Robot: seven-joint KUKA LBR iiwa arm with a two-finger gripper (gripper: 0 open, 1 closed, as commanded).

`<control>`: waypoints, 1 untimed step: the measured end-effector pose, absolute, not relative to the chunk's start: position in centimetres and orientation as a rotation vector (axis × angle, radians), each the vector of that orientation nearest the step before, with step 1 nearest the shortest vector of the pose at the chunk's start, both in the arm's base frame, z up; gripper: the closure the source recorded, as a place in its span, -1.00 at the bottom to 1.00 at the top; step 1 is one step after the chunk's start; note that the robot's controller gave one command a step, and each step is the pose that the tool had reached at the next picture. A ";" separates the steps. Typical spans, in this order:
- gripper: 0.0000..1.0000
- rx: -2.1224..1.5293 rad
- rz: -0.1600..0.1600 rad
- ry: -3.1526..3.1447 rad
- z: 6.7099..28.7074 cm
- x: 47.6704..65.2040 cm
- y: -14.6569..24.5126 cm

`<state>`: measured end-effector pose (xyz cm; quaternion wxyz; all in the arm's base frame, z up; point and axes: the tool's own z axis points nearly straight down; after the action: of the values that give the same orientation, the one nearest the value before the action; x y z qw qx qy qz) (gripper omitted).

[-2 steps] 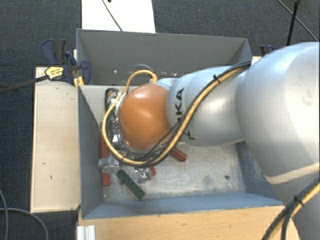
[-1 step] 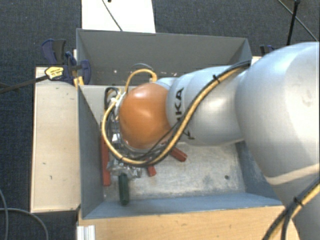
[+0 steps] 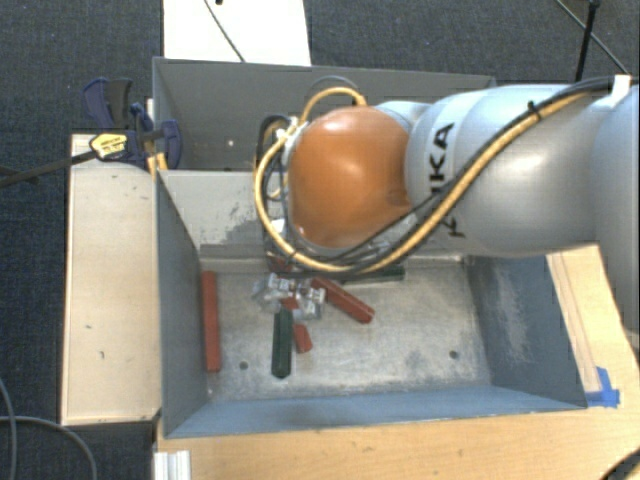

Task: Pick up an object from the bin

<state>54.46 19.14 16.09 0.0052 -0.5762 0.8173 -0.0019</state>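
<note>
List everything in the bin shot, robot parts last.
bin: 1, grey metal, centre of view
long stick: 1, red, on the floor along the left wall
dark stick: 1, dark green, on the floor just in front of the gripper
short piece: 1, orange-red, right beside the dark stick
slanted stick: 1, red-brown, on the floor right of the gripper
arm: 1, silver, reaching in from the right
wrist cover: 1, orange, over the bin's back
gripper: 1, metallic, low over the sticks

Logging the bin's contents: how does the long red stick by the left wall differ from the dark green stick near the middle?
The long red stick is longer and lies alone, off to the left; the dark green stick is shorter, with its far end by the gripper. Both are slim and lie flat.
</note>
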 end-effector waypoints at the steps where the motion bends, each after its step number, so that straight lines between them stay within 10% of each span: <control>1: 1.00 -1.830 -0.003 2.537 28.3 54.8 21.6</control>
<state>54.75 21.65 28.29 0.0067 -0.5851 0.8110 -0.0009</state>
